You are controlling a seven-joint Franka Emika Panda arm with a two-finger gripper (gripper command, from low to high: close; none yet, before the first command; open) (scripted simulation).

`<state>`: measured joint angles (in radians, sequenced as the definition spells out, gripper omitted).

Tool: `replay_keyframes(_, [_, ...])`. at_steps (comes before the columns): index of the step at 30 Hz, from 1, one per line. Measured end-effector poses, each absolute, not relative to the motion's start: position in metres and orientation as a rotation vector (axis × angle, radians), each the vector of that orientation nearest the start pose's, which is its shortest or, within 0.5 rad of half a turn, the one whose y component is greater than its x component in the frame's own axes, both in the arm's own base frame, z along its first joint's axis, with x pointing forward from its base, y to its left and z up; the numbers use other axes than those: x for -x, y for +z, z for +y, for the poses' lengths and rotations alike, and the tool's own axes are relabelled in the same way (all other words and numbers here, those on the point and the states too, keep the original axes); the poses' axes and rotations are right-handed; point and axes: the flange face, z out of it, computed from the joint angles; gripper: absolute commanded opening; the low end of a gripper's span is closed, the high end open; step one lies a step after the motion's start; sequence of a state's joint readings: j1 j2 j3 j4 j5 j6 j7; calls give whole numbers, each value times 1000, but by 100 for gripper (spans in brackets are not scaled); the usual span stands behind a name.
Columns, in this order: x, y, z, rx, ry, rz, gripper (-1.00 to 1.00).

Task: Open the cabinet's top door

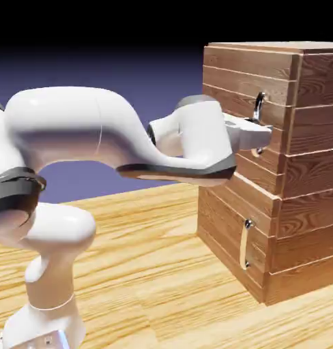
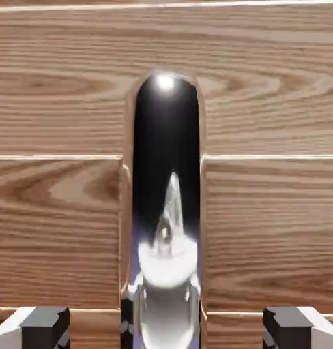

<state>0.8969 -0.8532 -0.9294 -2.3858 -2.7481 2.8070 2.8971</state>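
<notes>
The cabinet [image 1: 312, 170] of reddish-brown planks stands at the exterior view's right. Its top door [image 1: 230, 75] looks closed and carries a curved silver bar handle [image 1: 258, 103]. My gripper [image 1: 263, 140] is pressed up to the door at the handle's lower part. In the hand view the shiny handle [image 2: 166, 204] runs up the middle over the door planks [image 2: 60, 102]. My gripper [image 2: 166, 334] straddles it, with the fingertips [image 2: 39, 327] far apart at the bottom corners, so it stands open and clear of the bar.
Below the top door is a shorter door [image 1: 227, 225] with a small pale handle [image 1: 245, 243]. The cabinet rests on a light wooden table [image 1: 149, 272]. My white arm stretches across from the lower left at the height of the top door.
</notes>
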Motion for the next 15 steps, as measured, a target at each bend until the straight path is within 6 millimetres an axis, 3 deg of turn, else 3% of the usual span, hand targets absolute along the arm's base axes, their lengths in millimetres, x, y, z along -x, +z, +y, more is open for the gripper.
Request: replay_keyframes(15, [-337, 532, -11, 1734, -1909, 963, -100])
